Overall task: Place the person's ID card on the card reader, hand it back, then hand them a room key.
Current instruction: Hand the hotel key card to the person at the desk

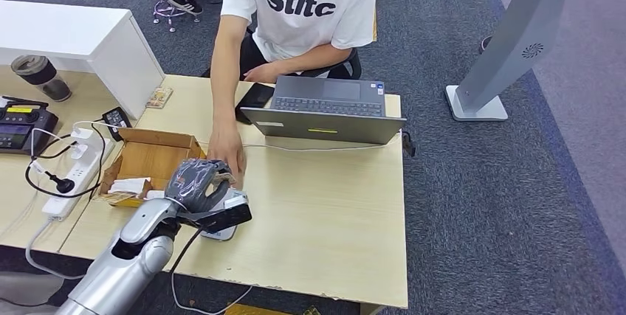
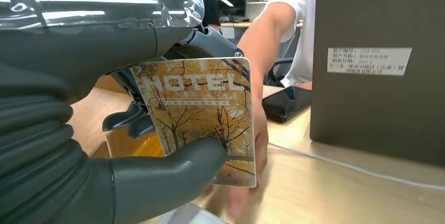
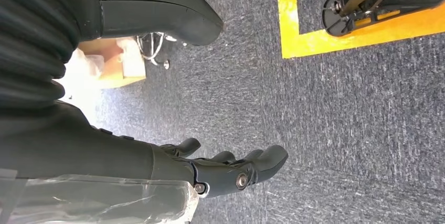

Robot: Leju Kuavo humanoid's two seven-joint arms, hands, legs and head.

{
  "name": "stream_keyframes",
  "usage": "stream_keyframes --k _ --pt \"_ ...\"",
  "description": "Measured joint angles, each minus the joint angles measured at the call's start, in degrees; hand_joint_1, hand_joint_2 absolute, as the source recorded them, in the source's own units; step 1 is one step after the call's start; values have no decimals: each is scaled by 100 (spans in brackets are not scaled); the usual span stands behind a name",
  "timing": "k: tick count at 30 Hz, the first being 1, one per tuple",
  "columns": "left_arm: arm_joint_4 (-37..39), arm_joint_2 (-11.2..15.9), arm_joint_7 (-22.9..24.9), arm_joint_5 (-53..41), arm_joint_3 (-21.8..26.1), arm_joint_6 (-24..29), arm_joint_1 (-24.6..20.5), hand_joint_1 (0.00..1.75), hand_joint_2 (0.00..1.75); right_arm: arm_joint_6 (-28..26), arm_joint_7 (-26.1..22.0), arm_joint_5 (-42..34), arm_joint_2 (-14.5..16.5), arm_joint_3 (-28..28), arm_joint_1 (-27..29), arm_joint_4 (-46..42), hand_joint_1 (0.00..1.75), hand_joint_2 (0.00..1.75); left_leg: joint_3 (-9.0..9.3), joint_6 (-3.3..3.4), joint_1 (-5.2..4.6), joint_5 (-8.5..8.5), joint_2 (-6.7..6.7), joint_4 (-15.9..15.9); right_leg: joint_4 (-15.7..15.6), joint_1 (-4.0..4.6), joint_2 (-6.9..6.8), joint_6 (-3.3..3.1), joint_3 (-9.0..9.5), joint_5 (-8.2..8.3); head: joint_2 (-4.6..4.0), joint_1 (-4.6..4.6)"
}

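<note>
Yellow autumn-tree print w/ "MOTEL" lettering marked the room key card (image 2: 202, 119), pinched upright between the thumb and dark fingers of the left robot hand (image 1: 198, 181). In the head view that robot hand sat over the bench (image 1: 332, 212) near its front-left part, just beside the cardboard box (image 1: 151, 158) and directly above the white card reader (image 1: 225, 219). The person's hand (image 1: 227, 151) was reaching down over the bench, touching or nearly touching the robot hand from the far side; I couldn't tell which. The ID card wasn't identifiable, so I judged it already returned and the step in hand to be the key handover.

To do it well, imo: keep the pinch firm on the lower half of the card so the top and far edge stay free for the person to grab. Present it toward their hand, not toward the laptop (image 1: 325, 112) at the bench's far edge. Lift slightly off the reader so the card's bottom edge doesn't snag. Let go only once their fingers have closed on it; an early release would drop it onto the reader or box. Avoid pressing into their hand, given how close it was.

The right robot hand (image 3: 225, 169) hung over grey carpet, fingers loosely spread, holding nothing.
</note>
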Motion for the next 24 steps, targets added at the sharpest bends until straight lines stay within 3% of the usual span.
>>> stream_keyframes --k 24 --pt "233 198 320 -340 -29 -69 170 175 175 74 -17 166 43 -226 -1 0 0 175 -2 0 1 0 -1 -1 0 0 -1 0 1 0 0 0"
